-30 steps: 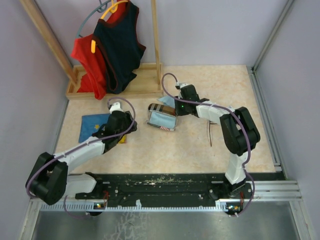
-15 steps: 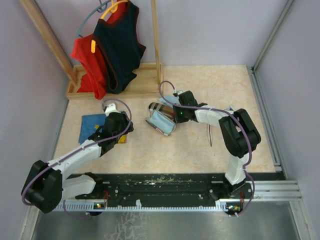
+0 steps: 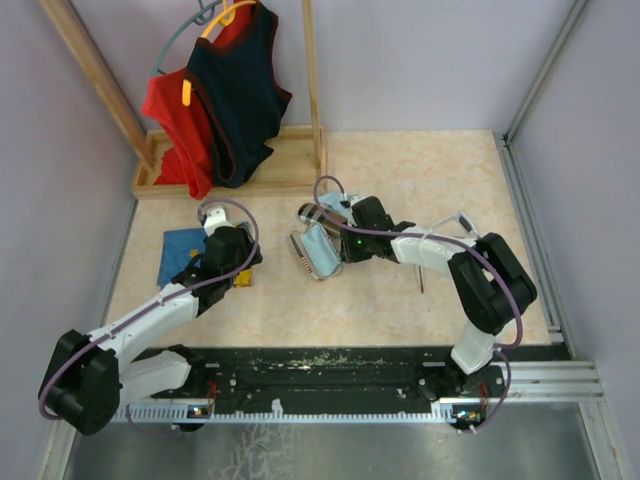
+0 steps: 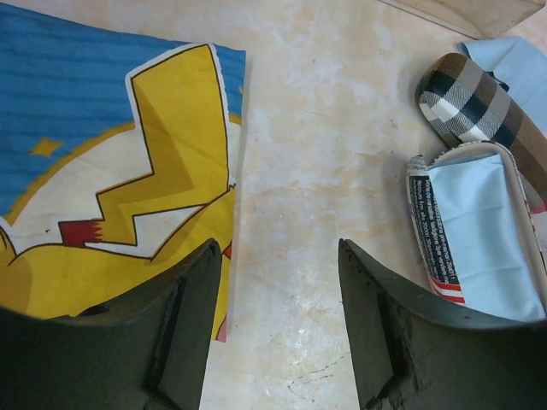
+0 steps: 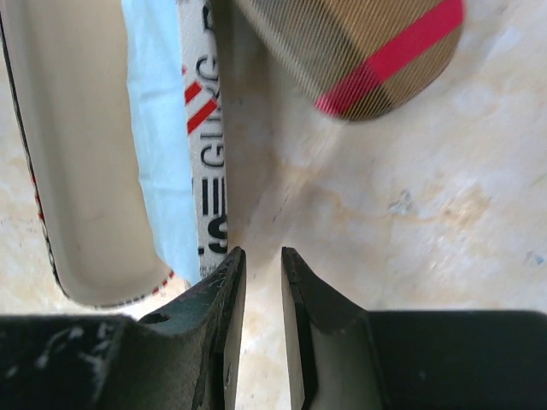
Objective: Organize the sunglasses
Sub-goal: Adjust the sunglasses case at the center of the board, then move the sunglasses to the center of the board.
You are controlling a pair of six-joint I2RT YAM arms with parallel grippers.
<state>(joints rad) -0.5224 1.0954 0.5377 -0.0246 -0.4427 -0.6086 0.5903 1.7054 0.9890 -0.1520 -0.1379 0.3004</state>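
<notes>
1 pair of sunglasses [image 3: 420, 280], seemingly the thin sliver on the table [image 3: 400, 180] beside the right forearm [image 3: 425, 245] (2nd, white-framed pair partly seen just behind that forearm), looks light and fragile, best pinched at the bridge; 2 cases, 1 plaid case [image 4: 479, 98] and 1 flag-print case [image 4: 479, 226], lie between the wide-open, empty left gripper [image 4: 278, 256] and the near-closed, empty right gripper [image 5: 261, 256].

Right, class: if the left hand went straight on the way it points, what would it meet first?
The left hand would probably meet only bare table, between the cloth and the open case; depth is unclear.
</notes>
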